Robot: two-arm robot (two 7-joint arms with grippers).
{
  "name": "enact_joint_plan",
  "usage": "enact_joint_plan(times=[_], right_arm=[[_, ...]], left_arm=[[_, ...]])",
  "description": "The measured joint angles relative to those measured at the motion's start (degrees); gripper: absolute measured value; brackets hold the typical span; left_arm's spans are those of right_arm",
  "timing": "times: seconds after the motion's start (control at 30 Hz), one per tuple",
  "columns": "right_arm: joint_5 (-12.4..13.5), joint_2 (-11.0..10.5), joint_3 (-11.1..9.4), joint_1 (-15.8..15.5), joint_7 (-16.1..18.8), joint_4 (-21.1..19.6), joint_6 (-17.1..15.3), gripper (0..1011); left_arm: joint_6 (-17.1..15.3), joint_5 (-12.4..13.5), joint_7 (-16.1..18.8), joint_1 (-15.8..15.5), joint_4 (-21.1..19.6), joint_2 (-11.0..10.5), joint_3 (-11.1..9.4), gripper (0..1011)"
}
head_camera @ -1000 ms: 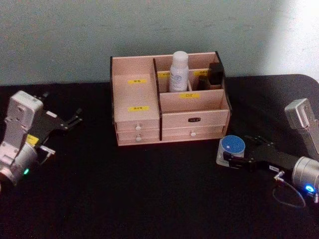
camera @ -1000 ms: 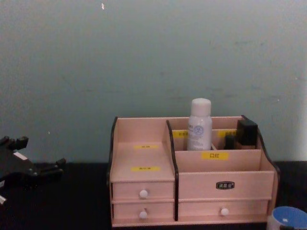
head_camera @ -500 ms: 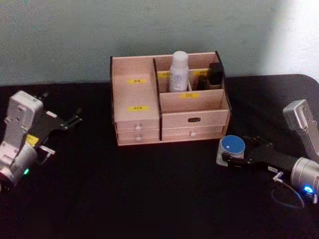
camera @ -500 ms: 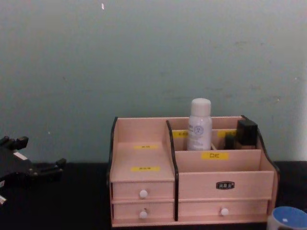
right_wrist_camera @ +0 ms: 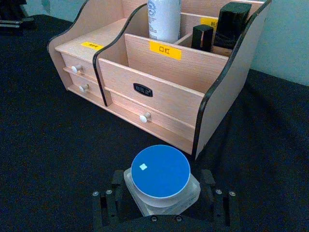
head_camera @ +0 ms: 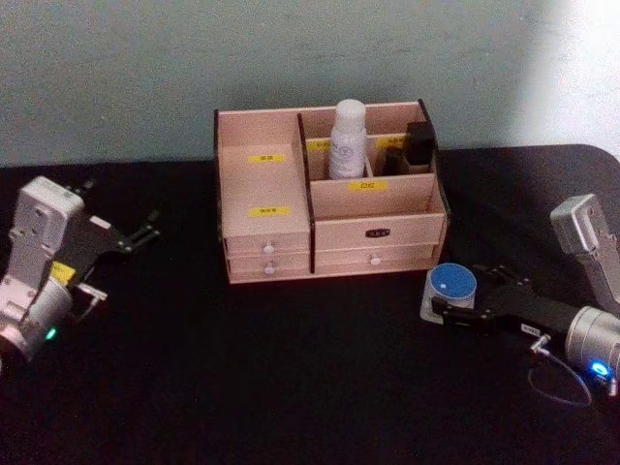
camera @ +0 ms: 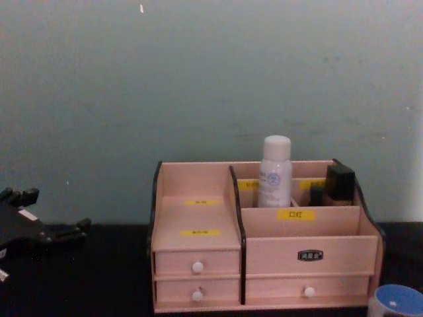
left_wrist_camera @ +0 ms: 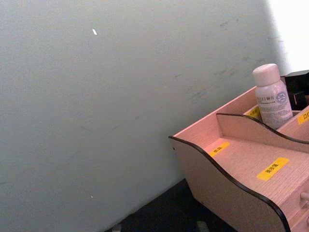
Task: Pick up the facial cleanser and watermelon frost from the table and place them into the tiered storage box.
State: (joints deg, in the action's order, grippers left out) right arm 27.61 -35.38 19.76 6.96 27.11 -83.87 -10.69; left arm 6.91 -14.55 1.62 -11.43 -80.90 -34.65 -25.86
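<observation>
Step in hand: grasping the blue-lidded jar, probably the watermelon frost.
It stands on the black table just off the tiered storage box's right front corner, and my right gripper is open around its base. Next I must lift it above the box wall. A white bottle and black cases fill the rear compartments. My left gripper idles released, far left.

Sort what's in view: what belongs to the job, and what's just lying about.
Job:
tiered storage box
white bottle, standing in a rear compartment
blue-lidded jar, on the table
right gripper, open around the jar

Lying about:
two black containers, in the box's back right compartment
left gripper, parked open at the left
</observation>
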Motion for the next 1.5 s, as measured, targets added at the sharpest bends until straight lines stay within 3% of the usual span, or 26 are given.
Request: enact_joint_plan(times=[0.23, 0.6, 1.5], right_arm=[[0.01, 0.00, 0.00, 0.00, 0.00, 0.00, -0.01, 978], [0.09, 0.00, 0.00, 0.00, 0.01, -0.02, -0.01, 721], [0.04, 0.00, 0.00, 0.00, 0.00, 0.00, -0.02, 712]], left_arm=[[0.00, 0.00, 0.00, 0.00, 0.00, 0.00, 0.00, 1001], [0.00, 0.00, 0.00, 0.00, 0.00, 0.00, 0.00, 1001], [0.00, 0.00, 0.00, 0.00, 0.00, 0.00, 0.00, 1001]])
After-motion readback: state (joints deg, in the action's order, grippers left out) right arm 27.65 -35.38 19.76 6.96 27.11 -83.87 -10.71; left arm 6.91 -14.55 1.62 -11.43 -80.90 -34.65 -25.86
